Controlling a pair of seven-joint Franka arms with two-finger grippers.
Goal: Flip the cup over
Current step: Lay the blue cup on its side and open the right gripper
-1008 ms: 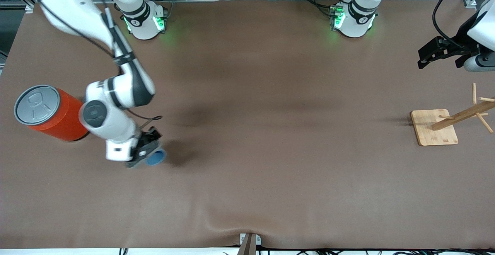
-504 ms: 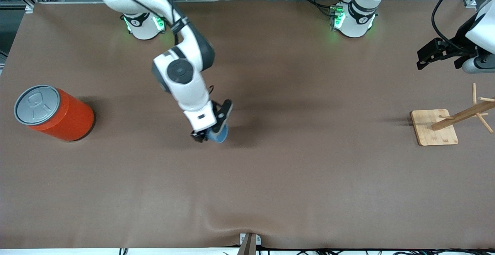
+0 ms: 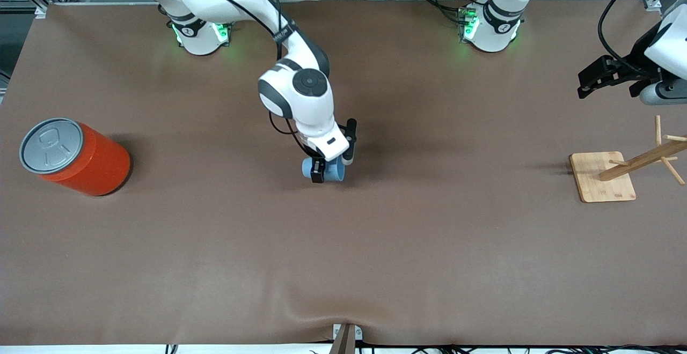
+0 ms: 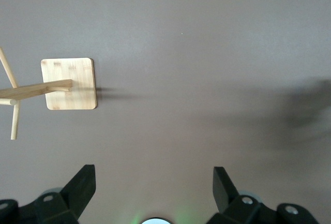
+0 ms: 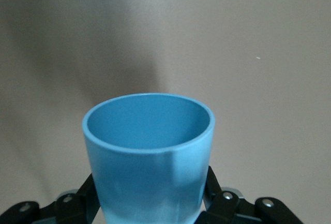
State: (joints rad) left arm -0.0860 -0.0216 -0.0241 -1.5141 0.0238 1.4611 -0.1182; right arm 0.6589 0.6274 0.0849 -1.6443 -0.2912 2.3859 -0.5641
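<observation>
— Where's the cup [image 3: 328, 170]?
— My right gripper [image 3: 331, 167] clamps it over mid-table, mouth pointing sideways. Left gripper [image 3: 601, 78] waits, spread, near the wooden rack [image 3: 625, 171].
— Next?
— I'd turn it upright, then lower gently.

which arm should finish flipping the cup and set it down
Right. The right gripper has its jaws shut on the cup over mid-table. The left gripper waits open above the wooden rack.

Orange can [image 3: 75, 156] and wooden rack [image 3: 622, 170] (table ends) flank bare middle.
</observation>
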